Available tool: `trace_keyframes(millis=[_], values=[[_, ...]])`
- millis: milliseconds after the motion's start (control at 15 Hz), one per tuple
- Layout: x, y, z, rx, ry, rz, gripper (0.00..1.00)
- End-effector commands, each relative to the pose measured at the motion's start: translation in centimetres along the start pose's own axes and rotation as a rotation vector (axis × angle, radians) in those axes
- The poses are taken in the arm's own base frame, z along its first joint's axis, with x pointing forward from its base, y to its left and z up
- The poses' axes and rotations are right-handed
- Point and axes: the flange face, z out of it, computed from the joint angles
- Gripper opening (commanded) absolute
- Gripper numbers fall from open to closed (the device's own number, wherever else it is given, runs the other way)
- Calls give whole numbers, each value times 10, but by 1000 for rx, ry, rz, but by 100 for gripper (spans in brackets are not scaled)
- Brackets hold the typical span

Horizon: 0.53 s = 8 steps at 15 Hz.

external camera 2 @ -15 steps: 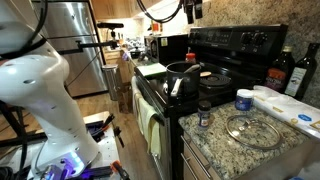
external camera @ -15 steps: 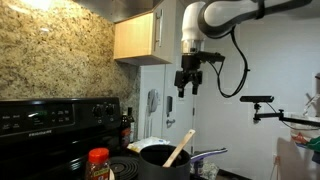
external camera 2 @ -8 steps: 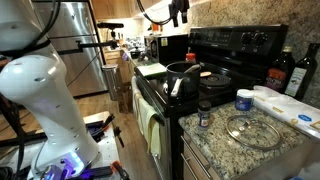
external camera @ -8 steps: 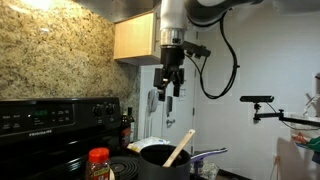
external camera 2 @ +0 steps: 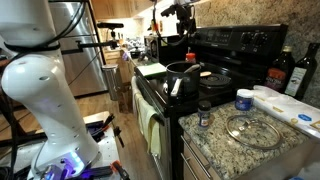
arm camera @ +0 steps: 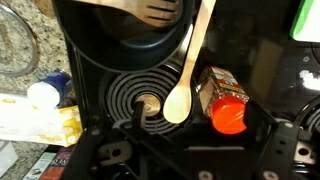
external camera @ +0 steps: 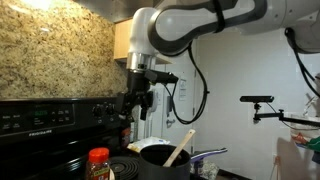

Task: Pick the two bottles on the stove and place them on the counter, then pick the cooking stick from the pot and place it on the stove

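Gripper hangs high over the stove, jaws apart, holding nothing; red-capped bottle sits at the edge of the coil burner — white-capped jar off to the side, on the counter; cooking stick leans in the pot — untouched

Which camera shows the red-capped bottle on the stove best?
The wrist view: the red-capped bottle shows large and whole. In an exterior view it is cropped at the bottom edge; in an exterior view barely a red speck.
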Motion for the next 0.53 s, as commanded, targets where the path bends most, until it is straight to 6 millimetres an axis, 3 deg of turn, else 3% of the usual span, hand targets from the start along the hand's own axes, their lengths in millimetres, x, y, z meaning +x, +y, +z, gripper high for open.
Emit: trace_keyframes(millis=[0, 267, 467], values=[[28, -32, 27, 42, -33, -20, 100], [42, -64, 48, 53, -51, -27, 100], [52, -75, 57, 56, -42, 3, 100]])
